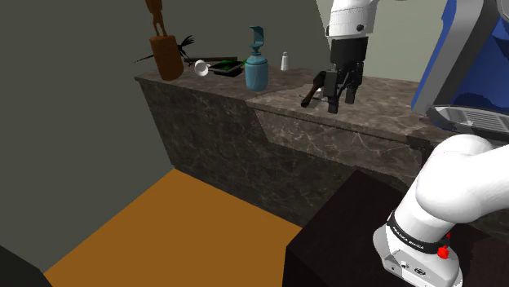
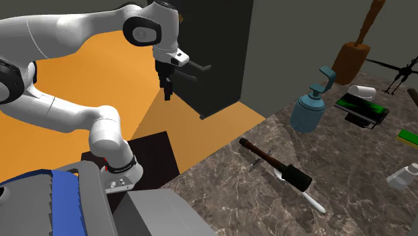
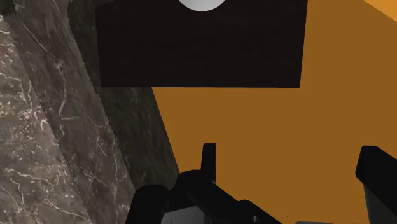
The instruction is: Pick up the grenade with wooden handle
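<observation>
The grenade (image 2: 276, 165) lies flat on the dark stone counter (image 2: 221, 194), its brown wooden handle pointing toward the counter's edge and its black head away from it. In the shoulder view the grenade (image 1: 312, 89) shows as a dark stick just left of my gripper (image 1: 341, 103). The gripper (image 2: 167, 92) hangs open and empty, fingers down, off the counter's edge and above the orange floor. In the wrist view the gripper (image 3: 291, 154) has only floor between its separated fingers, with the counter's stone side beside it.
A white utensil (image 2: 315, 201) lies right by the grenade's head. Farther along stand a teal bottle (image 2: 309, 110), a brown wooden piece (image 2: 352, 57), a dark tray (image 2: 362, 108) and a white shaker (image 2: 404, 178). A blue-grey appliance (image 1: 465, 73) stands near the dark stand (image 3: 203, 51).
</observation>
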Robot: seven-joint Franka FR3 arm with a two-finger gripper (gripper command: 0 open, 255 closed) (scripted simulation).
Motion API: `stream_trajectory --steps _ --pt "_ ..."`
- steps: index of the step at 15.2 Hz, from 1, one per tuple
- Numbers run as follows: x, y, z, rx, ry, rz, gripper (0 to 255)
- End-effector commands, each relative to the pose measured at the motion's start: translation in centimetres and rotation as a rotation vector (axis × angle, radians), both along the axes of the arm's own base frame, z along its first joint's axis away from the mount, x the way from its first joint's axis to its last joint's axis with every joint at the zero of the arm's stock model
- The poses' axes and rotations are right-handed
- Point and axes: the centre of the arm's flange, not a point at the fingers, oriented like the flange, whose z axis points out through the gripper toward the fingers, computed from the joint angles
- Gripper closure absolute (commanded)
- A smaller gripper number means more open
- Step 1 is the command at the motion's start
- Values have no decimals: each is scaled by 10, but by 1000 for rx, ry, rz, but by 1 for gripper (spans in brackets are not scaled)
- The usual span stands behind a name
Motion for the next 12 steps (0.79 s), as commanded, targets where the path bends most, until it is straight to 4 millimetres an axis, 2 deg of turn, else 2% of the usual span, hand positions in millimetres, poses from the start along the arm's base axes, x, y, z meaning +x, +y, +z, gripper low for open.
stream_trajectory --steps 1,6,12 --pt "0 0 0 0 0 0 0" --pt "55 -19 -19 -27 -17 -154 0" --pt "117 -53 -40 -59 -38 -338 0"
